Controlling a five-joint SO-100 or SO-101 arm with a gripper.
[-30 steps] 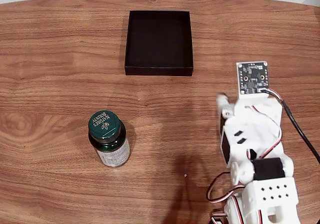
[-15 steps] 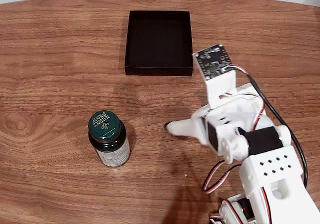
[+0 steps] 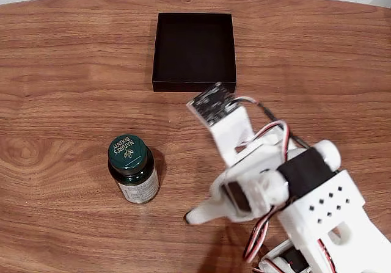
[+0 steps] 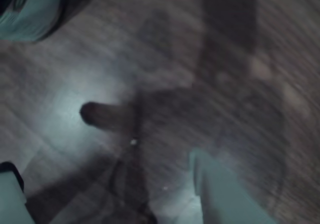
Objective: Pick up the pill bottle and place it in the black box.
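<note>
Swinging left toward the pill bottle [image 3: 132, 169], the arm has rotated across the last second: the gripper [image 3: 198, 215] was tucked up at the right side of the wood table [image 3: 73, 65], then pointed left mid-table, and now its white tip sits low and near, just right of the bottle but still apart from it. Bottle stands upright at left-near, green cap up, unmoved through all fixed frames. Black box [image 3: 194, 52] sits far-centre, empty, unmoved, well apart from the bottle. Small camera board on the wrist now hangs just near of the box's front wall. Wrist view is heavily motion-blurred; bottle [image 4: 27, 8] shows in the top-left corner, two pale finger shapes at the bottom edge with a wide gap of bare table between them, so fingers look parted and holding nothing. Fixed view shows one fingertip clearly, the other hidden behind the body. Judgement: reach phase, grasp not yet made; the gripper needs more leftward travel to bracket the bottle before closing.
</note>
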